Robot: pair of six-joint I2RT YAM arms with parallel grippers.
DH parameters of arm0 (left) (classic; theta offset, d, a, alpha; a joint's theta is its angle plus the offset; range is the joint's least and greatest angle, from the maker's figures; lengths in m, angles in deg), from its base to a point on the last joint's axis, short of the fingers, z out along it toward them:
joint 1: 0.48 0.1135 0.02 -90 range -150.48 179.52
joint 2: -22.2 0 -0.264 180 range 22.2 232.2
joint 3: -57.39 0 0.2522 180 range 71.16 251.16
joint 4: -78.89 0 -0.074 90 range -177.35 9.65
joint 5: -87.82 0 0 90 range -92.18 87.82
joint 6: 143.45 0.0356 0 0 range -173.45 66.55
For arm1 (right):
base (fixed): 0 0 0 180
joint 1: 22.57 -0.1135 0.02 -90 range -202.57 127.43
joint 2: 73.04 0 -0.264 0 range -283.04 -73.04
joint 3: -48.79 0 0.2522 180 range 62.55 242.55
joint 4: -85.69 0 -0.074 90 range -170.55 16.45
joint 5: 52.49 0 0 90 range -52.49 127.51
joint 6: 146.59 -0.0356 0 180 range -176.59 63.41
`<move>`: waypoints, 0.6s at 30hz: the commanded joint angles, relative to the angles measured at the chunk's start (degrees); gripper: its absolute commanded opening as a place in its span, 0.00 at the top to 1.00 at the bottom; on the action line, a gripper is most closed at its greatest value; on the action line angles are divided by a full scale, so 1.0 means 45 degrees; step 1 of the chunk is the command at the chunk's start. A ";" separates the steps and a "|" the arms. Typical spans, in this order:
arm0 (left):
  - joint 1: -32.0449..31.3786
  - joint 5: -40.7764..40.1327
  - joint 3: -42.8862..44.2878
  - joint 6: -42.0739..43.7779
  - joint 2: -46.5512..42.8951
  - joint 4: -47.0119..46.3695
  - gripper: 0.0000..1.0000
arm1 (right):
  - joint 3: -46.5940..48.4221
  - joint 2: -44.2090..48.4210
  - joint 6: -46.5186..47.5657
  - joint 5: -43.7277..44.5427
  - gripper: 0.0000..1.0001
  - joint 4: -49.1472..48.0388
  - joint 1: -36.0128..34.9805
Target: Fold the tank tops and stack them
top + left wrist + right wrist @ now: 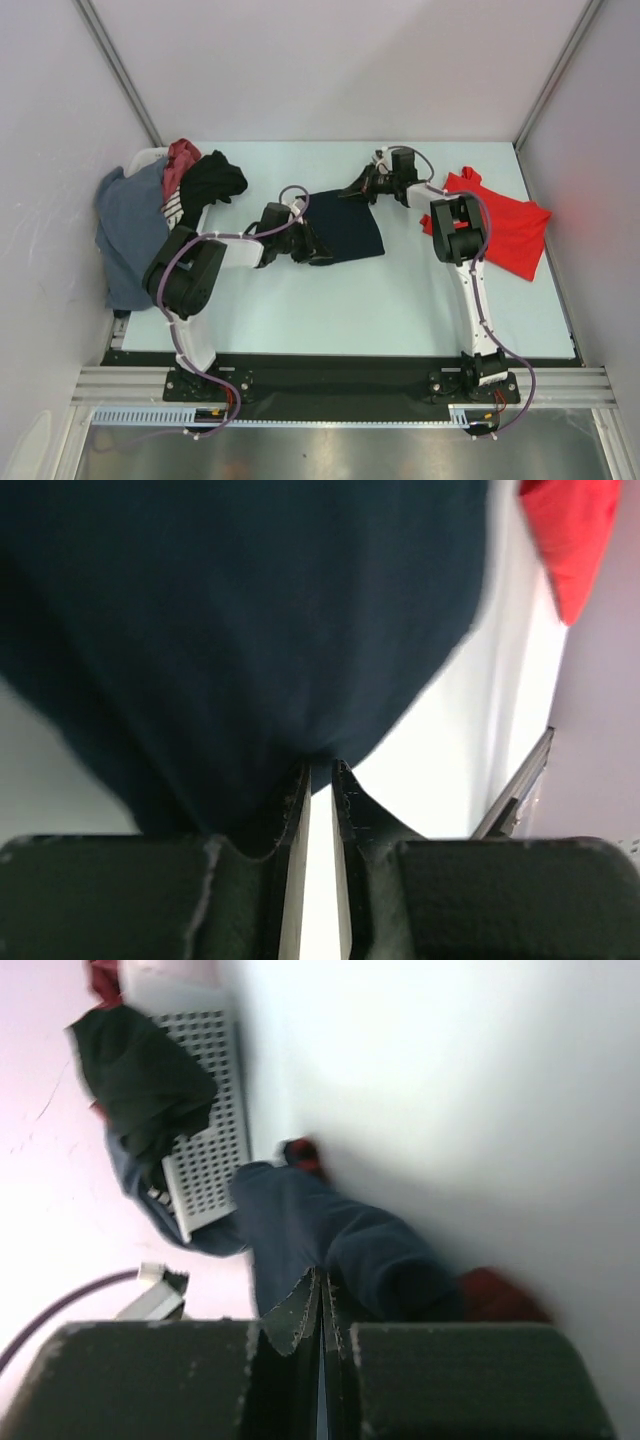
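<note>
The navy tank top [350, 228] lies mostly flat at the table's middle. My left gripper [318, 248] sits low at its left edge. In the left wrist view the jaws [320, 770] are nearly closed, with the navy cloth [250, 630] pinched at their tips. My right gripper [362, 188] is at the top's far right corner and holds it raised off the table. In the right wrist view it [325, 1278] is shut on bunched navy cloth [300, 1230] with maroon trim [500, 1295] beside it. The red tank top [510, 225] lies spread at the right, behind the right arm.
A white perforated basket [150, 160] stands at the back left corner. A grey-blue garment [125, 225] hangs over its side, and black [215, 180] and dark red [182, 160] clothes are heaped on it. Grey walls close in the table on three sides.
</note>
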 commanded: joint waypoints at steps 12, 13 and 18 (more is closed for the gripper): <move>0.0378 -0.2090 -0.2998 0.1383 -0.2874 0.1379 0.66 | -0.0410 0.1040 0.0650 0.1152 0.46 0.0671 0.0582; 0.0378 -0.2343 -0.3018 0.1482 -0.3210 0.1614 0.53 | -0.0644 0.1356 0.0866 0.1153 0.34 0.0749 0.0601; 0.0378 -0.3808 -0.2805 0.1795 -0.5104 0.3097 0.18 | -0.2068 0.3348 0.2369 0.1502 0.20 0.2305 0.0602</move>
